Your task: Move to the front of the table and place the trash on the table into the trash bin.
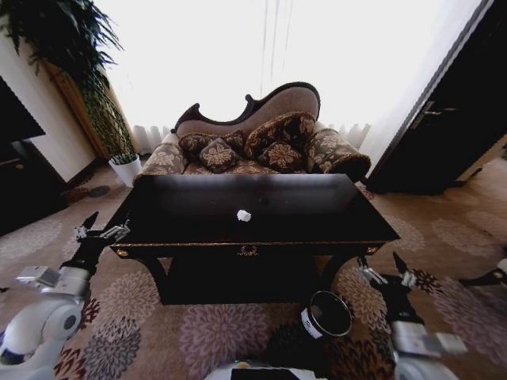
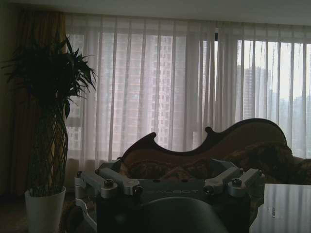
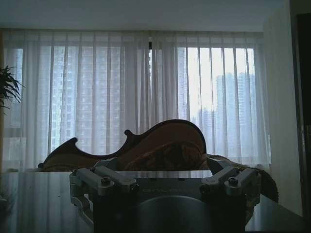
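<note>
1 table (image 1: 333, 207), 1 paper wad (image 1: 244, 215), 1 bin (image 1: 328, 313), 1 sofa (image 1: 261, 134), 2 grippers.

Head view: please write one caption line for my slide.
Black table holding one white paper wad, trash bin on the carpet, both claws open beside the table.

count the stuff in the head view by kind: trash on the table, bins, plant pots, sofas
paper wad on the table: 1
trash bin: 1
white plant pot: 1
sofa: 1
total: 4
</note>
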Robot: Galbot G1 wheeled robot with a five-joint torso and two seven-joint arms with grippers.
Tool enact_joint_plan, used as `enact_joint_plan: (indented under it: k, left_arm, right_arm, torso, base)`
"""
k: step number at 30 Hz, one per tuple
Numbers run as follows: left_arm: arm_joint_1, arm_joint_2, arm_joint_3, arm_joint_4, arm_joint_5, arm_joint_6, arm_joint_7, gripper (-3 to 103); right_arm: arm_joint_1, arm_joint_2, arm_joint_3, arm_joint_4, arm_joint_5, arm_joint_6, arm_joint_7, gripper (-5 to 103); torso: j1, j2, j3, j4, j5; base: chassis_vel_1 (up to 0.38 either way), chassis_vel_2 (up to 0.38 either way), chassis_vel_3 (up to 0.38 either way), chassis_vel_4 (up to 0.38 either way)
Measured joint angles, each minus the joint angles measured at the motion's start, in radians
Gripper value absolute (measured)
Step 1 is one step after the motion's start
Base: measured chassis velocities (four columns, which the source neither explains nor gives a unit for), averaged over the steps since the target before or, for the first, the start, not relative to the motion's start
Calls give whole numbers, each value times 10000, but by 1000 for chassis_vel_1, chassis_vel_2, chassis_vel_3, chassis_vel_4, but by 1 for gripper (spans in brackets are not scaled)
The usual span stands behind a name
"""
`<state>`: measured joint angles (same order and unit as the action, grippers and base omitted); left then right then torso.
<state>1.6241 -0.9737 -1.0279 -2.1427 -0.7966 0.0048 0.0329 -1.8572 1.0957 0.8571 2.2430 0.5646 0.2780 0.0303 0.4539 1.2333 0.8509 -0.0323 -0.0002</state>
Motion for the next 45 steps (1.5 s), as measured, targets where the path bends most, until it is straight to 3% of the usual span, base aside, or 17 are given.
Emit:
enact_joint_plan:
  k: [4,10,12,20,25,31,34,38,41,45]
  left_arm:
    - [0,0,0,0,0,0,-1,100]
    - [0,0,0,0,0,0,-1,100]
    - [0,-1,0,0,0,0,-1,100]
    - [0,-1,0,0,0,0,0,100]
    - [0,-1,0,0,0,0,-1,100]
    - [0,-1,0,0,0,0,1,100]
    - [0,-1,0,0,0,0,0,100]
    - [0,0,0,0,0,0,-1,100]
    - [0,0,0,0,0,0,-2,100]
    - [0,0,0,0,0,0,-2,100]
  right_arm:
    - [436,-1238,-368,459,855,-1185,239,100]
    - [1546,-2430,-1123,619,1888,-2331,734,100]
    - [2527,-3260,-1962,575,2532,-2943,1071,100]
    - [5000,-5026,-4241,15,3457,-3751,1493,100]
    - [5919,-5976,-5110,-430,3706,-3836,1487,100]
    - [6916,-6612,-5801,-1069,3877,-3845,1249,100]
    - [8415,-6841,-6976,-1576,4365,-3988,1254,100]
    - [9666,-6836,-8115,-1814,4649,-4101,1312,100]
    - [11624,-6558,-9851,-1940,4890,-4286,1409,100]
    - [12584,-6299,-10907,-2148,4952,-4360,1473,100]
  torso:
    - [0,0,0,-3,0]
    - [0,0,0,-1,0]
    - [1,-1,1,-1,1]
    - [1,-1,0,0,2]
    - [2,-1,1,-1,0]
    - [1,-1,0,-2,-1]
    - [1,-1,0,-2,0]
    - [2,-2,0,-2,1]
    - [1,-1,0,-1,-2]
    - [1,-1,0,1,1]
  base:
    - [0,0,0,0]
    - [0,0,0,0]
    - [0,0,0,0]
    - [0,0,0,0]
    - [0,0,0,0]
    - [0,0,0,0]
    - [0,0,0,0]
    - [0,0,0,0]
    - [0,0,0,0]
    - [0,0,0,0]
